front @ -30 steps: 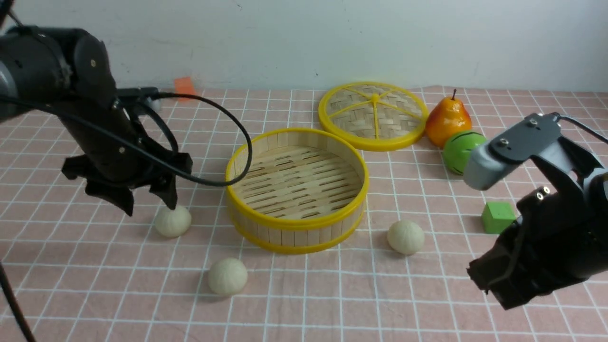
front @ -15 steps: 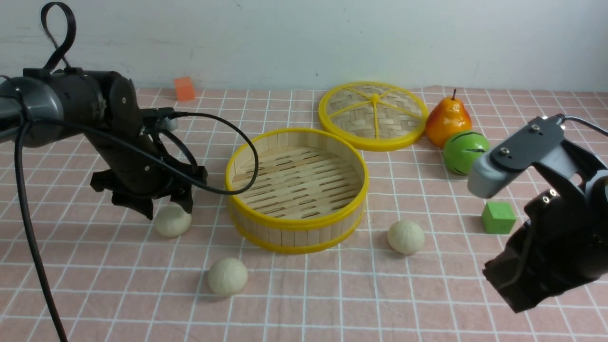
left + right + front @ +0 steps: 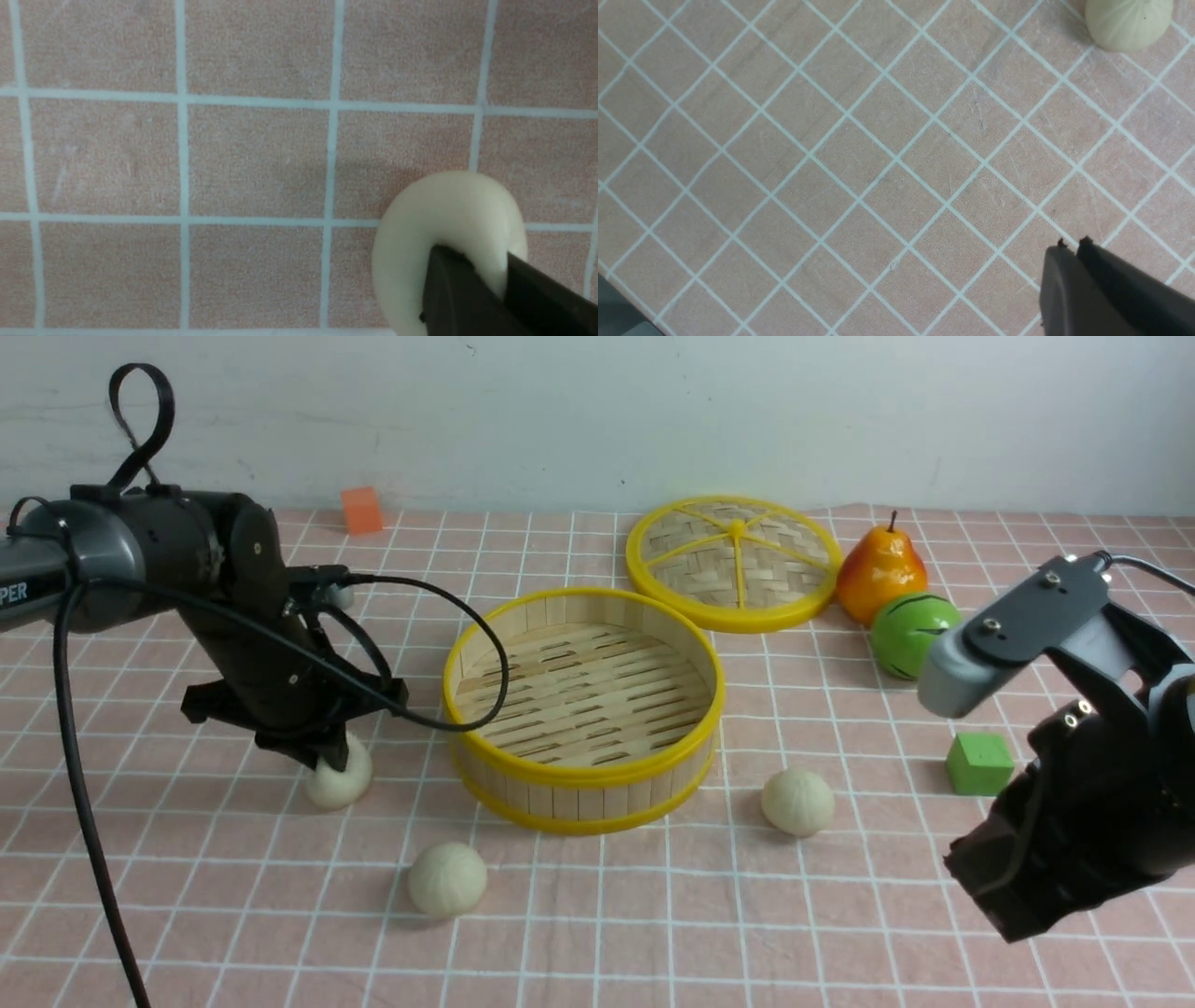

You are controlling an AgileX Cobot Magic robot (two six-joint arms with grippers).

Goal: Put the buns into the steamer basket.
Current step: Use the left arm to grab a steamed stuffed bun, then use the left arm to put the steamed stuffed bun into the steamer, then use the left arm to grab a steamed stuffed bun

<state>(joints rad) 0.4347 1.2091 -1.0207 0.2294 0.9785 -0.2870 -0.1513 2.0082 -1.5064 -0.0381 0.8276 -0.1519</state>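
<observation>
**steam_newb:** What step is this? Grab or carry?

**armwatcher:** Grab, I'd say. In the left wrist view the fingers (image 3: 448, 289) of the left gripper (image 3: 329, 758) are pinched into the left bun (image 3: 444, 210), squashing the soft dough a little. The bun sits on the pink checked cloth (image 3: 187, 915), just left of the steamer basket (image 3: 583, 779), and isn't lifted yet. The basket has nothing in it. The front bun (image 3: 447, 879) and right bun (image 3: 797, 801) lie loose on the cloth near its wall.

**steam_newb:** And the right side?

**armwatcher:** The right gripper (image 3: 1073, 242) has its tips nearly touching and holds nothing. It hangs above bare cloth, well apart from the right bun.

**steam_newb:** Next move?

**armwatcher:** My guess: lift straight up high enough to clear the yellow rim, swing right over the slats, then let go. The pinch looks shallow, so it could slip.

**steam_newb:** Does the bun's heading matter?

**armwatcher:** Not really. It's round, so there's no real long axis, and the fingers hide its pleated top. The basket stands upright with its mouth up.
</observation>
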